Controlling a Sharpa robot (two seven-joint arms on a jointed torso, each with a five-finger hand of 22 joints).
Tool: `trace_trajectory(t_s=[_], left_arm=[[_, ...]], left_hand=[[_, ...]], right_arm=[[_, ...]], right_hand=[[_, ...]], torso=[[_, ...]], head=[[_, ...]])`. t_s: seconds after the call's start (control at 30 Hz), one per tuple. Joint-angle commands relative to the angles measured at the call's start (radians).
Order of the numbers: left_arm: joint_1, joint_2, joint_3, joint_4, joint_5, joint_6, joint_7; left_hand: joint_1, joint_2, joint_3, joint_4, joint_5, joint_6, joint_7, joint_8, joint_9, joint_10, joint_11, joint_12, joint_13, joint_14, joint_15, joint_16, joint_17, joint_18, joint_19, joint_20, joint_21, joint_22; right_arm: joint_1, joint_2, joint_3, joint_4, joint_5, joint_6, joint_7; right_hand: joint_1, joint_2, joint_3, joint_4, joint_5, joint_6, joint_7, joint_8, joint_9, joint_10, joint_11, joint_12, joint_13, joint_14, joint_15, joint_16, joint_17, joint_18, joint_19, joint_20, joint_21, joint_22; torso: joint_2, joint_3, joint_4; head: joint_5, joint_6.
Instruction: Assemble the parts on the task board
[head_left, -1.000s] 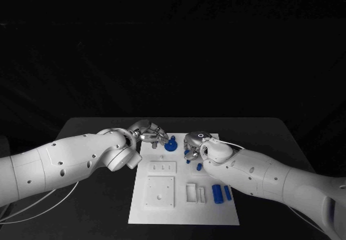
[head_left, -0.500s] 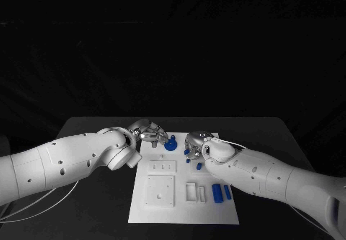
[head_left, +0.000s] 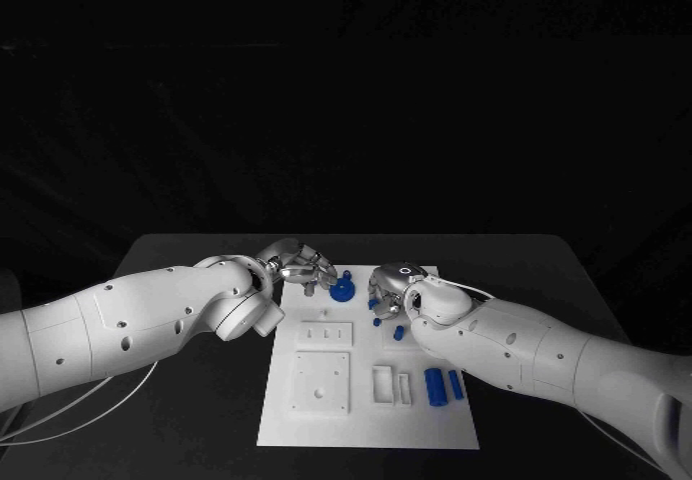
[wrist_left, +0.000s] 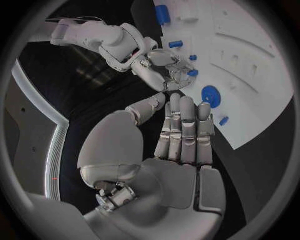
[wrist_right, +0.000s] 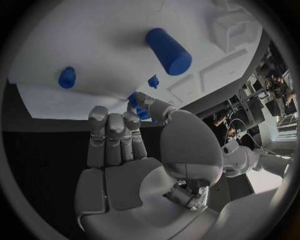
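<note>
The white task board (head_left: 433, 425) lies in the middle of the black table. My left hand (head_left: 299, 265) hovers at the board's far left corner, its fingers (wrist_left: 182, 131) bent and side by side, holding nothing. A round blue part (head_left: 342, 293) stands on the board just right of it. My right hand (head_left: 387, 292) is curled down over the far middle of the board. Its thumb (wrist_right: 152, 107) and a finger pinch a small blue part (wrist_left: 192, 73). Two more small blue parts (head_left: 398, 333) lie just nearer on the board.
Two blue cylinders (head_left: 434, 385) lie side by side on the board's right part, next to white rectangular sockets (head_left: 391, 385). A square white block (head_left: 320, 381) and a slotted one (head_left: 327, 332) sit on the board's left half. A small blue peg (wrist_left: 224, 120) lies near the board's edge.
</note>
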Motion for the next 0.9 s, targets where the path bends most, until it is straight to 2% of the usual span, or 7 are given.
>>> trace_trajectory(t_s=[0.03, 0.23, 0.27, 0.3, 0.43, 0.57, 0.9], left_arm=[[0.002, 0.001, 0.001, 0.002, 0.007, 0.011, 0.008], [0.002, 0.002, 0.001, 0.001, 0.007, 0.012, 0.006], [0.002, 0.002, 0.001, 0.001, 0.007, 0.014, 0.005], [0.002, 0.002, 0.001, 0.001, 0.007, 0.014, 0.004], [0.002, 0.002, 0.001, 0.000, 0.007, 0.014, 0.004], [0.002, 0.001, 0.001, 0.001, 0.005, 0.012, 0.001], [0.002, 0.000, 0.001, -0.002, 0.004, 0.008, 0.004]], left_hand=[[0.001, -0.003, 0.001, 0.007, -0.005, -0.005, 0.003, 0.006, -0.001, 0.003, 0.004, -0.004, 0.000, 0.005, 0.000, -0.004, 0.002, 0.002, -0.001, -0.072, -0.005, 0.001], [0.001, -0.003, 0.000, 0.007, -0.005, -0.006, 0.003, 0.006, -0.002, 0.002, 0.004, -0.004, 0.000, 0.005, 0.001, -0.005, 0.002, 0.001, -0.001, -0.072, -0.005, 0.002], [0.001, -0.003, 0.000, 0.007, -0.005, -0.006, 0.003, 0.006, -0.002, 0.002, 0.004, -0.004, 0.000, 0.005, 0.001, -0.005, 0.002, 0.001, -0.001, -0.072, -0.005, 0.002], [0.001, -0.003, 0.000, 0.007, -0.005, -0.006, 0.003, 0.006, -0.002, 0.002, 0.004, -0.004, 0.000, 0.005, 0.001, -0.005, 0.002, 0.001, -0.001, -0.072, -0.005, 0.002], [0.002, -0.003, 0.000, 0.007, -0.005, -0.006, 0.003, 0.006, -0.002, 0.002, 0.004, -0.004, 0.000, 0.005, 0.001, -0.005, 0.002, 0.002, -0.001, -0.072, -0.006, 0.002], [0.003, -0.003, 0.001, 0.006, -0.005, -0.006, 0.003, 0.007, -0.003, 0.002, 0.004, -0.004, 0.000, 0.004, 0.001, -0.005, 0.002, 0.002, -0.001, -0.072, -0.006, 0.002], [0.006, -0.002, 0.001, 0.005, -0.005, -0.007, 0.003, 0.007, -0.003, 0.002, 0.004, -0.005, 0.000, 0.004, 0.001, -0.005, 0.002, 0.002, -0.002, -0.072, -0.006, 0.003]], right_arm=[[0.000, -0.001, 0.000, 0.002, 0.003, -0.005, 0.011], [0.000, -0.002, 0.000, 0.002, 0.000, 0.002, 0.013], [0.000, -0.003, 0.000, 0.002, -0.003, 0.003, 0.013], [0.000, -0.003, 0.000, 0.002, -0.005, 0.004, 0.013], [0.000, -0.004, 0.000, 0.004, -0.005, 0.000, 0.025], [0.000, -0.006, 0.000, 0.006, -0.008, -0.003, 0.028], [0.000, -0.020, 0.000, 0.019, 0.074, -0.084, 0.049]], right_hand=[[-0.016, -0.001, -0.001, 0.013, -0.003, 0.012, 0.006, 0.006, 0.002, 0.007, -0.004, -0.005, 0.000, 0.004, -0.007, 0.004, -0.002, 0.062, 0.009, 0.002, 0.005, 0.009], [-0.020, 0.009, 0.013, 0.039, -0.003, 0.017, 0.004, 0.009, 0.003, 0.007, -0.007, -0.005, 0.000, 0.005, -0.009, 0.004, -0.003, 0.062, 0.010, -0.001, 0.006, 0.008], [-0.021, 0.023, 0.026, 0.054, -0.003, 0.023, 0.002, 0.012, 0.004, 0.008, -0.009, -0.006, 0.001, 0.005, -0.011, 0.004, -0.003, 0.062, 0.010, -0.002, 0.005, 0.008], [-0.020, 0.026, 0.033, 0.058, -0.004, 0.025, 0.001, 0.013, 0.004, 0.008, -0.010, -0.005, 0.001, 0.005, -0.012, 0.005, -0.003, 0.062, 0.010, -0.002, 0.005, 0.008], [-0.015, 0.045, 0.048, 0.064, -0.004, 0.034, -0.003, 0.019, 0.007, 0.010, -0.013, -0.004, 0.002, 0.006, -0.015, 0.006, -0.003, 0.062, 0.010, -0.004, 0.007, 0.009], [-0.016, 0.053, 0.054, 0.062, -0.004, 0.045, -0.008, 0.027, 0.010, 0.015, -0.018, -0.001, 0.003, 0.010, -0.018, 0.009, -0.003, 0.062, 0.012, -0.005, 0.011, 0.010], [-0.019, 0.060, 0.068, 0.049, -0.004, 0.058, -0.014, 0.035, 0.014, 0.028, -0.024, 0.002, 0.005, 0.017, -0.024, 0.013, -0.004, 0.062, 0.017, -0.007, 0.018, 0.012]], torso=[[0.000, -0.0002, -0.0001], [0.000, -0.0004, 0.0000], [0.000, -0.0005, 0.0003], [0.000, -0.0005, 0.0003], [0.000, -0.0001, 0.0007], [0.000, 0.0000, 0.0007], [0.000, -0.0003, 0.0007]], head=[[0.000, -0.001], [0.000, -0.001], [0.000, -0.001], [0.000, -0.001], [0.000, -0.003], [0.001, -0.003], [0.001, -0.003]])
